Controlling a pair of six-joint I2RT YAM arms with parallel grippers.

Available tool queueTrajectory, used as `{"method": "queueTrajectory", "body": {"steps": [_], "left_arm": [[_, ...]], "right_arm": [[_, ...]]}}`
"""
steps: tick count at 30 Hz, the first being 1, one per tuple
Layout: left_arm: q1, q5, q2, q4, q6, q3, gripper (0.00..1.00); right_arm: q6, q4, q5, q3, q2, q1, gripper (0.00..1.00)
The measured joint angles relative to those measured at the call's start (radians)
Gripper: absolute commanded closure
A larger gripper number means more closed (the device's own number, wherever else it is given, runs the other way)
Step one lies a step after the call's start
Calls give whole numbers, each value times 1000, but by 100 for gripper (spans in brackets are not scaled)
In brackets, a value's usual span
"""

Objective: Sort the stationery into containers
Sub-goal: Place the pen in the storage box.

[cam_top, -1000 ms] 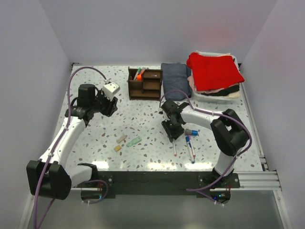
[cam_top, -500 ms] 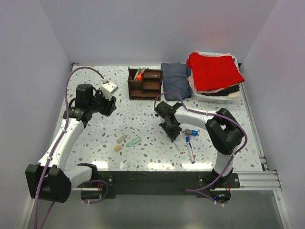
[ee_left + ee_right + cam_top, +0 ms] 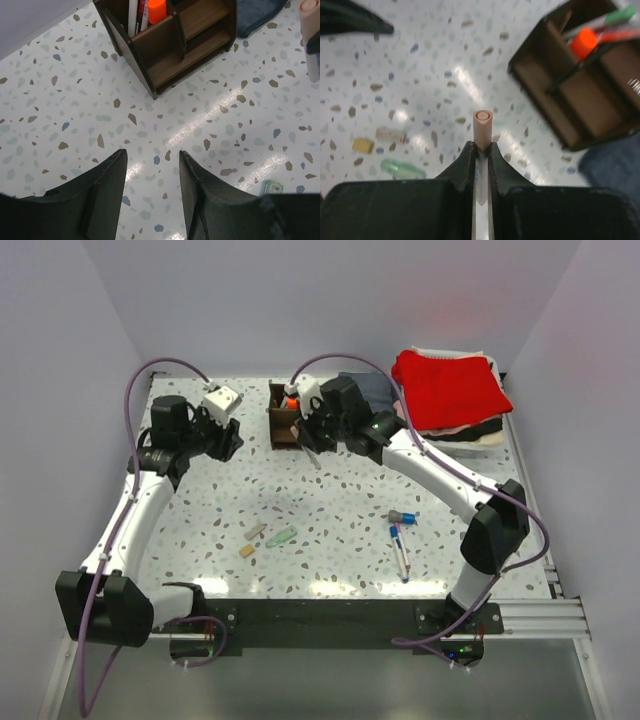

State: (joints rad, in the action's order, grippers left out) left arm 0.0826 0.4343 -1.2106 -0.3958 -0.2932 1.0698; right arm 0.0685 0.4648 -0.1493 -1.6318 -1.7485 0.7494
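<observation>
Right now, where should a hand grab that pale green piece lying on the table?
Probably its middle, from straight above: the pale green piece lies flat and is longer than wide, so a grip across its narrow width should fit. That also stays clear of the tan block near its left end.

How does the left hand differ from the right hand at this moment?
The left hand is open, with nothing between its fingers; the right hand is shut on a pale pink pen. The left hand hangs to the left of the organizer; the right hand hangs in front of it. Both are dark, two-fingered and near the organizer.
</observation>
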Motion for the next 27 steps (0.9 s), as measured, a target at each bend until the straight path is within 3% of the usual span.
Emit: {"method": "queueTrajectory", "body": {"steps": [7,15,27], "left_arm": [[-11,10,-75,63,60,11,50],[-26,10,-158,93,72,51,50],[-28,10,-265,35,48,130,50]], "right_arm": [[60,-426,-39,-14,-67,-41,100],[68,-801,-55,-138,-348,-90,100],[35,-980,-52,-260,-517,-129,100]]}}
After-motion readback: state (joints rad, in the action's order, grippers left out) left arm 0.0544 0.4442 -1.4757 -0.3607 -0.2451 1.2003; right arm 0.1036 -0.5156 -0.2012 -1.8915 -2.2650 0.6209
